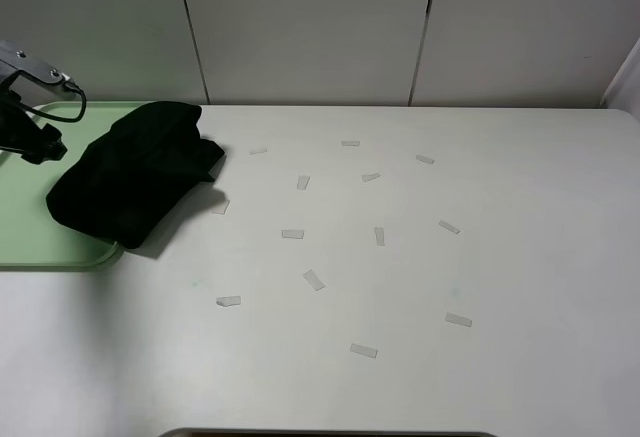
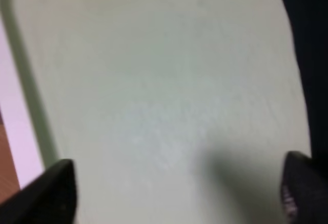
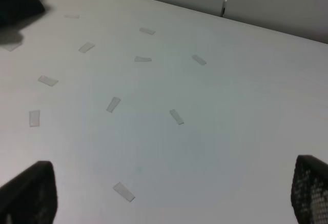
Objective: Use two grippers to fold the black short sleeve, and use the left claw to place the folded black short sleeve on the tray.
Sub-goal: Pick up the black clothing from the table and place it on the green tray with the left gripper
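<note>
The shirt [image 1: 135, 177], soft, light and limp, lies bunched just beside the left claw [image 2: 174, 193], half on the tray [image 2: 154, 80] and half overhanging its rim, best pinched through a thick fold; both claws gape wide, holding nothing.

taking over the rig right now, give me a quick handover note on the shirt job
Left end effector: open, empty, over bare tray floor beside the shirt.
Right end effector: open, empty, above the table with its tape strips, away from the shirt.
Black shirt: folded into a bundle, mostly on the green tray, its right part hanging over the tray's edge onto the table.
Done: fold, placement, release.
Left: probably just pull the left arm back; maybe nudge the overhang fully onto the tray.
</note>
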